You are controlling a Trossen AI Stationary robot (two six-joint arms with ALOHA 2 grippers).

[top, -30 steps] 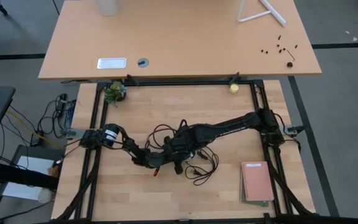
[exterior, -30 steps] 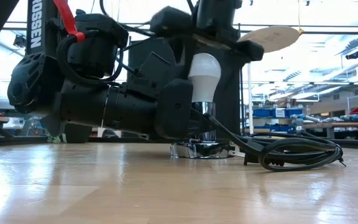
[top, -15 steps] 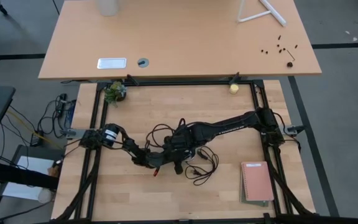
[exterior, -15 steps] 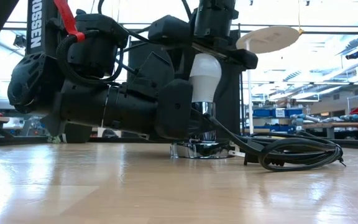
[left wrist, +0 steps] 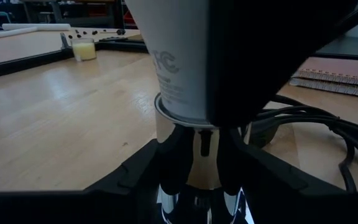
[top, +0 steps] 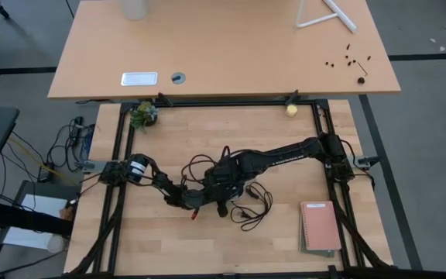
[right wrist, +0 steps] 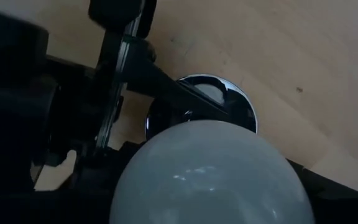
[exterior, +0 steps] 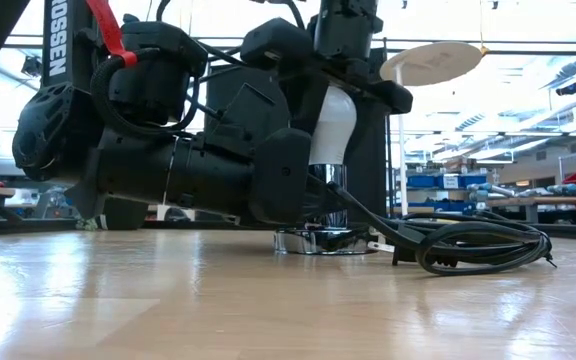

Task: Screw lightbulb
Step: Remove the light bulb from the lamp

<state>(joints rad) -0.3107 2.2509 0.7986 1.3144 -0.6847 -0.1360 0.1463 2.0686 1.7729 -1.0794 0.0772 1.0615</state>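
Observation:
The white lightbulb (exterior: pixel 330 135) stands upright in a chrome socket (exterior: pixel 320 240) on the wooden table; it also fills the left wrist view (left wrist: pixel 179 68) and the right wrist view (right wrist: pixel 204 177). My left gripper (left wrist: pixel 194 168) lies low and level, shut on the socket's chrome neck. My right gripper (exterior: pixel 334 92) comes down from above, shut around the bulb's rounded head. In the high view both grippers meet mid-table (top: pixel 224 186), and the bulb is hidden beneath them. My left gripper pinches the socket's chrome neck (left wrist: pixel 194 146) just below the bulb, one finger (left wrist: pixel 166 158) on each side. It comes in level. The socket's round base rests on the table. My right gripper grips the bulb's rounded head (exterior: pixel 336 105) between its two fingers, coming from above and pointing down. A dark finger (exterior: pixel 286 55) covers the head's left side. The bulb stands upright in the socket.
The socket's black cord (exterior: pixel 478 245) lies coiled on the table beside the base, toward the right arm's side (top: pixel 254 205). A pink notebook (top: pixel 320 226) lies near the front right. A pale-yellow candle in a small glass and a small plant (top: pixel 142 115) sit at the far edge.
My right gripper has rolled about its pointing line above the bulb, and its fingers have shut in on the bulb's head, which showed round and bare a second ago. The bulb and socket stand where they were.

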